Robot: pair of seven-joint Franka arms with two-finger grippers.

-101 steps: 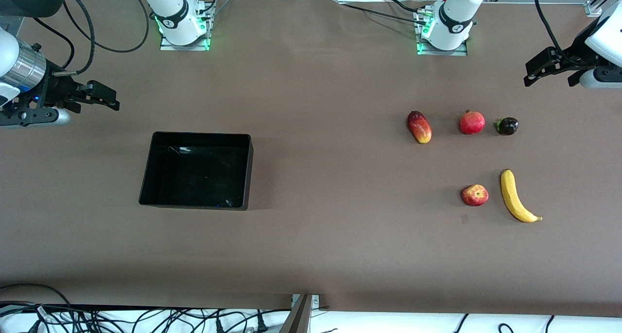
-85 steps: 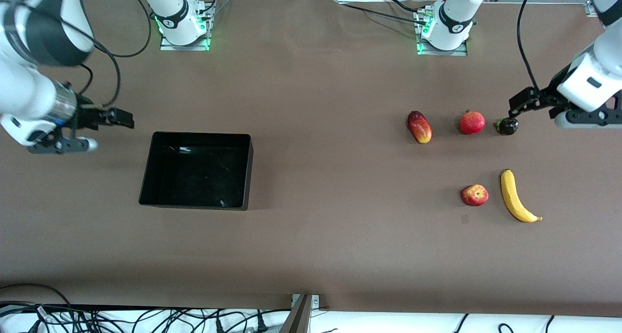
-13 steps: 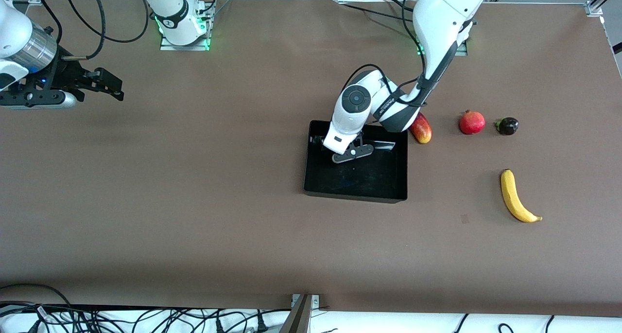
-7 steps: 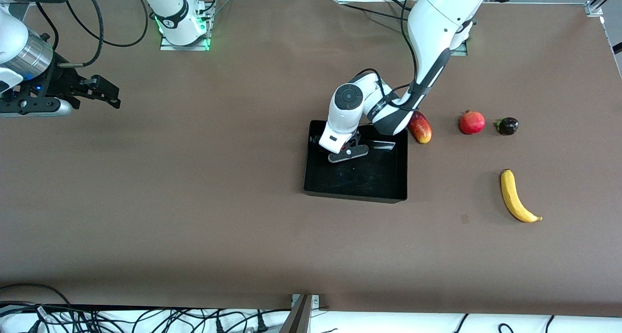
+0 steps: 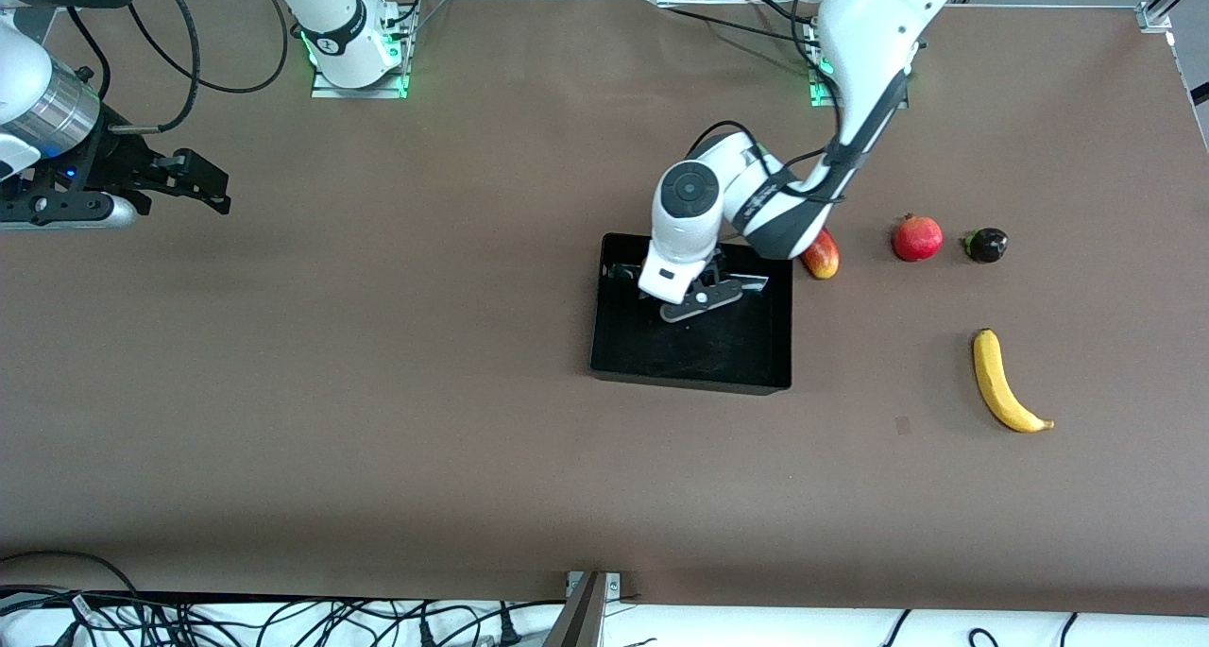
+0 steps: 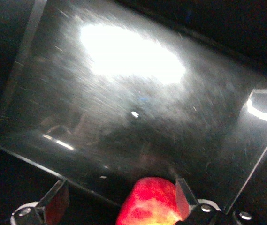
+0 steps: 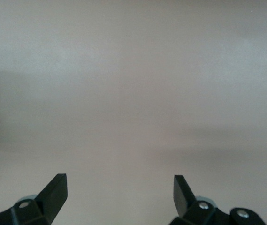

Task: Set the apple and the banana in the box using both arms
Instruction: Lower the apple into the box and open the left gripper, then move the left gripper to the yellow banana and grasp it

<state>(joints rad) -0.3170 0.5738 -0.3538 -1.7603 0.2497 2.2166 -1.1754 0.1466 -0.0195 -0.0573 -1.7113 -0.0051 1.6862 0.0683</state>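
Observation:
The black box point(image 5: 623, 364) sits mid-table. My left gripper point(image 5: 682, 299) is down inside it. In the left wrist view the left gripper point(image 6: 119, 187) is open over the glossy box floor point(image 6: 124, 117). The red-and-yellow apple point(image 6: 149, 204) lies between the fingers, against one finger point(image 6: 182, 197) and apart from the other. In the front view the hand hides the apple. The banana point(image 5: 999, 383) lies on the table toward the left arm's end. My right gripper point(image 5: 203, 179) waits open and empty above bare table at the right arm's end; it also shows in the right wrist view point(image 7: 119, 185).
A mango point(image 5: 824, 255) lies just outside the box wall, partly under the left arm. A pomegranate point(image 5: 917, 238) and a small dark fruit point(image 5: 987, 245) lie beside it toward the left arm's end, farther from the front camera than the banana.
Since the earliest frames the box has come to mid-table and the apple has left its spot beside the banana. In the last second the left hand shifted slightly inside the box.

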